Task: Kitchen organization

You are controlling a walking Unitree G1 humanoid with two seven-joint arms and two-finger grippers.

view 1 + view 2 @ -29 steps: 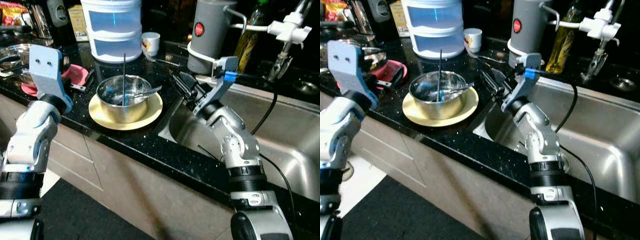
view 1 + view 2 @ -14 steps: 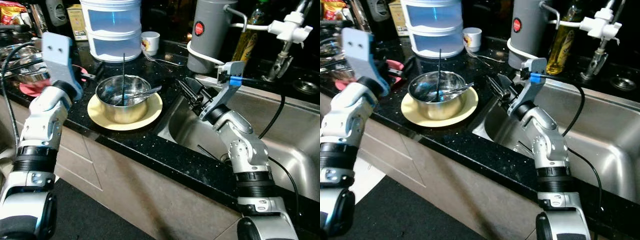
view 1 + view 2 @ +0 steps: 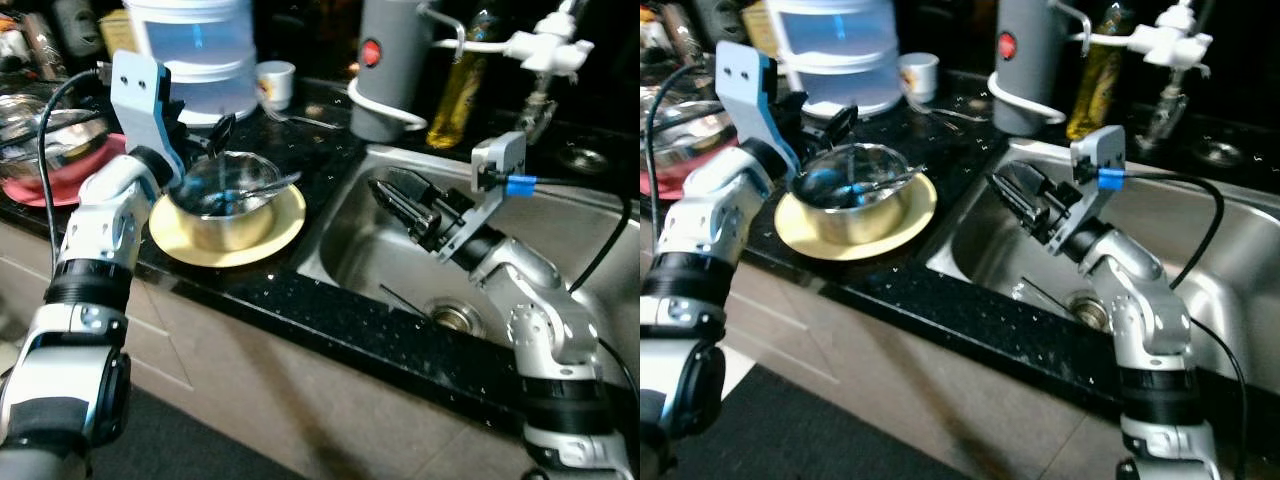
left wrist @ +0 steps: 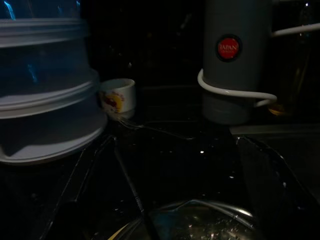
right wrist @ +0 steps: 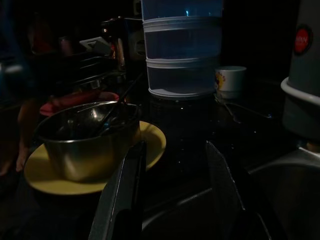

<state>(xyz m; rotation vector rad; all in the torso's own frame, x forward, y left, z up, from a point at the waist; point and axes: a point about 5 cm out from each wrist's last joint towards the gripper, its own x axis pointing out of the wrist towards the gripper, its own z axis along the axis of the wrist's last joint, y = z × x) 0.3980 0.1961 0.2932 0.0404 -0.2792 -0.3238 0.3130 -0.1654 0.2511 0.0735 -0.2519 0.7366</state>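
Left eye view: nearest the robot runs the front edge of the black speckled counter [image 3: 330,310]. On it, at the robot's left, a steel bowl [image 3: 222,195] sits on a yellow plate [image 3: 228,228]; a spoon and a thin dark stick lie inside the bowl. The left gripper [image 3: 205,140] hangs at the bowl's far-left rim, with one finger [image 3: 222,127] above the rim; the fingers appear parted, with nothing between them, and contact with the bowl cannot be confirmed. To the right, the steel sink [image 3: 590,250] is set into the counter. The right gripper [image 3: 392,195] hovers over the sink's left part, pointing toward the bowl. The right wrist view shows its two fingers [image 5: 125,190] spread apart and empty, with the bowl and plate ahead of them. A red plate [image 3: 60,175] lies left of the bowl. Farther back stand a stacked translucent container [image 3: 190,50], a small white cup [image 3: 272,83], a grey flask [image 3: 390,65] with a red badge, and a yellow bottle [image 3: 455,85]. A white tap [image 3: 545,45] stands behind the sink.
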